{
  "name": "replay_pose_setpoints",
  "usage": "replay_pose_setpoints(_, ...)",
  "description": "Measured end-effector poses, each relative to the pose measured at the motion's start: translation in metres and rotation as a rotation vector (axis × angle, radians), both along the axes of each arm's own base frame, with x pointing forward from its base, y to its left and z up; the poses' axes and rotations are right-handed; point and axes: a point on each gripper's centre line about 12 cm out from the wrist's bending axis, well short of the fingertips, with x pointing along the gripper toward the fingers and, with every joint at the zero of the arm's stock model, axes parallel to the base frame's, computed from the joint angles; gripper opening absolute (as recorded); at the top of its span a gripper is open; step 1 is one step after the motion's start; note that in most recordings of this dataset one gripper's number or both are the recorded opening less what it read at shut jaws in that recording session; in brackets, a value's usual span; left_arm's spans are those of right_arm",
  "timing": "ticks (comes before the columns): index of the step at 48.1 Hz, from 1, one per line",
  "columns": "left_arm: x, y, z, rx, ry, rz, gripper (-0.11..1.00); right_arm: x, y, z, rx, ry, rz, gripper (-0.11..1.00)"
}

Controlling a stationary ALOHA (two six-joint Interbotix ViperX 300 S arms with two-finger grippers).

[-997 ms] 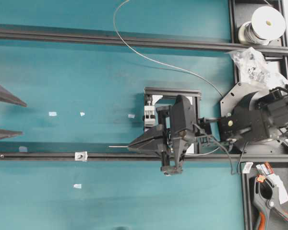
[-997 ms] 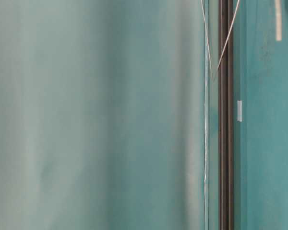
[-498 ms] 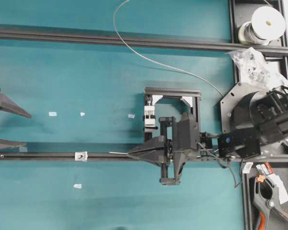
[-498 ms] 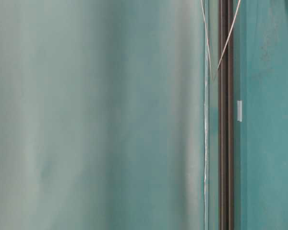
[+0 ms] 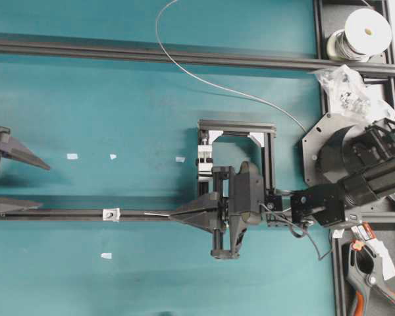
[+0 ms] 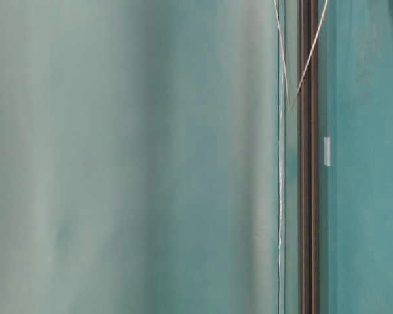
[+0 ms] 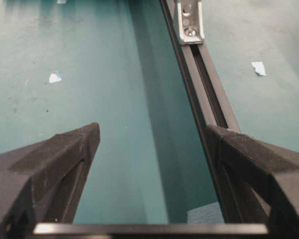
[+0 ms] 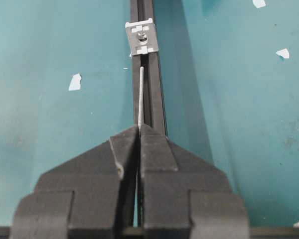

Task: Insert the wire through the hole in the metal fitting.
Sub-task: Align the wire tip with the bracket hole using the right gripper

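Note:
The metal fitting (image 5: 110, 214) is a tiny shiny squarish bracket with a dark hole, sitting on the black rail (image 5: 66, 214). It also shows in the right wrist view (image 8: 141, 37) and the left wrist view (image 7: 190, 21). My right gripper (image 5: 173, 216) is shut on the wire (image 5: 157, 214), whose straight free end (image 8: 140, 94) points along the rail at the fitting, a short gap away. The wire curves back over the table (image 5: 210, 84) toward the spool. My left gripper (image 5: 33, 184) is open and empty at the left edge, one finger over the rail (image 7: 209, 99) and the other over the mat behind it.
A white-and-silver clamp block (image 5: 204, 161) stands in a black frame (image 5: 237, 125) behind my right gripper. A second rail (image 5: 151, 56) runs across the back. A wire spool (image 5: 362, 33), a parts bag (image 5: 345, 89) and a clamp (image 5: 372, 276) lie at the right. Small tape scraps (image 5: 72, 157) dot the mat.
My right gripper has moved left and down onto the rail line, bringing the wire tip closer to the fitting. My left gripper has come further into view from the left.

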Motion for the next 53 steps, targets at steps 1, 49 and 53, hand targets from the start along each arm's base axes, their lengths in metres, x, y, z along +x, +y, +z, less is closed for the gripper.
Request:
replay_pose_setpoints(1,0.000,0.000,-0.001,-0.001,0.000,0.000,0.76,0.000,0.000,0.000,-0.001,0.000,0.001,-0.01)
replay_pose_setpoints(49,0.010,-0.004,-0.001,-0.007,-0.016,-0.003,0.76,0.000,0.000,-0.001,-0.009,0.007,0.005,-0.01)
replay_pose_setpoints(53,0.010,-0.004,-0.001,-0.007,-0.016,-0.003,0.76,0.000,0.000,-0.001,-0.010,0.007,0.005,0.00)
